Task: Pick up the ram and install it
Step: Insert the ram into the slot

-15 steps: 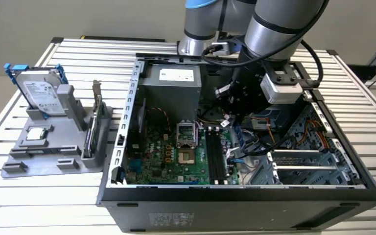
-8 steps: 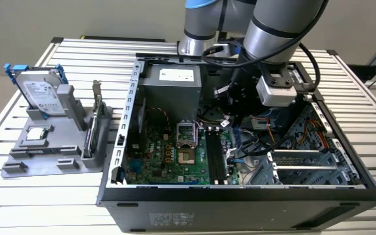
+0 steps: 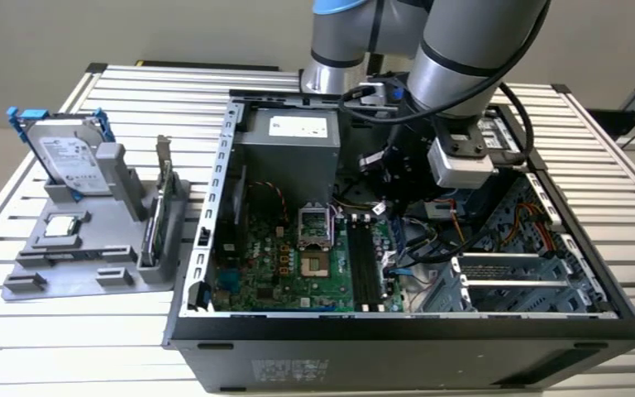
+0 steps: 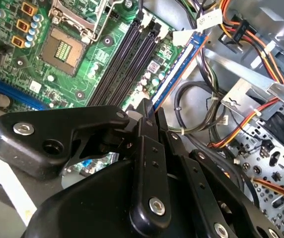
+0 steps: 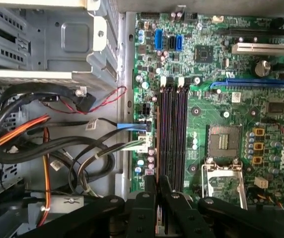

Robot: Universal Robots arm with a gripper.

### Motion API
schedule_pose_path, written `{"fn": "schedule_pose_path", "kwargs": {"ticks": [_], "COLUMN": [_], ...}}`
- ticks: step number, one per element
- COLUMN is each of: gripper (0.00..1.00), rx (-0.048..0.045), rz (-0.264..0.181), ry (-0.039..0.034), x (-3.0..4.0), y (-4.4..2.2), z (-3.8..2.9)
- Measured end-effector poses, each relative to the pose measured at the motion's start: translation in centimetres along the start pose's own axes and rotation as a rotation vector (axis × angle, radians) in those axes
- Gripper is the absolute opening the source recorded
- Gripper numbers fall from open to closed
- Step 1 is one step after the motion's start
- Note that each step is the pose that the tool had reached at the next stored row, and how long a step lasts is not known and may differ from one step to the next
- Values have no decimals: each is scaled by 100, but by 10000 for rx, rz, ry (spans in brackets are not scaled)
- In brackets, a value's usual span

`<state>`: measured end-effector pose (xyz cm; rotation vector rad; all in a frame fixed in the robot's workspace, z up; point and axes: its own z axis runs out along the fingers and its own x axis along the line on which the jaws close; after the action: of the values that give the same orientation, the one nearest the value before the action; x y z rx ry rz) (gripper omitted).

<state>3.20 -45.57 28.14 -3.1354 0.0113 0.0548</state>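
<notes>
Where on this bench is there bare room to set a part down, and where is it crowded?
Bare table slats lie around the grey holder and beyond the computer case on the exterior view's right. Inside the case is crowded: cables, and the gripper shut on the ram.

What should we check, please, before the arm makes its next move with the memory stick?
1. Grip: the black gripper is shut on the thin blue-green ram stick: ok.
2. The long black memory slots on the green board are empty: ok.
3. The stick runs roughly parallel to the slots in the second wrist view: ok.
4. The stick sits directly over one slot: cannot tell.
5. The white slot end latches are open: cannot tell.
6. The black cables beside the board stay off the slots: ok.
</notes>
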Motion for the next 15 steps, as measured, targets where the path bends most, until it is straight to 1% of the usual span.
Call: {"fn": "schedule_pose_path", "kwargs": {"ticks": [5,11,15], "gripper": [0,0,0], "rx": [3,-5,-7], "rz": [1,1,1], "ry": [-2,-5,-5], "x": [0,4,6], "y": [3,12,44], "z": [8,108,177]}}
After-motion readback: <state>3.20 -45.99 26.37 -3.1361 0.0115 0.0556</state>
